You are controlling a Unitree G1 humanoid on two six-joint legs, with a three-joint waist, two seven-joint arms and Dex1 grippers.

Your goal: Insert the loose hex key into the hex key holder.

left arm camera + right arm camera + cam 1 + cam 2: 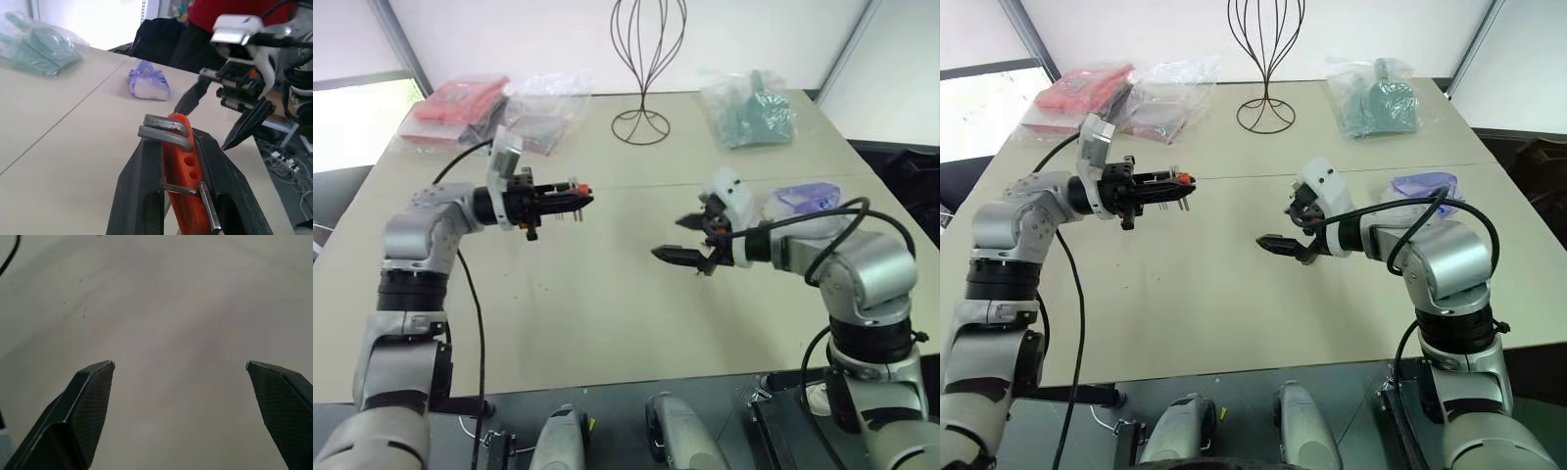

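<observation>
Silver arms, black cables, joints

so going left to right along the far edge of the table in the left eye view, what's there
red packet → clear plastic bag → black wire stand → bag of teal things

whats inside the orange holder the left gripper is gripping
Grey metal keys sit in the hex key holder, clamped in the left gripper; several round holes show unfilled. The black fingers cover its sides.

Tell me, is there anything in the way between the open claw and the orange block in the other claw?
No. Nothing visible stands between the open right gripper and the hex key holder clamped in the left gripper, just bare table below.
</observation>
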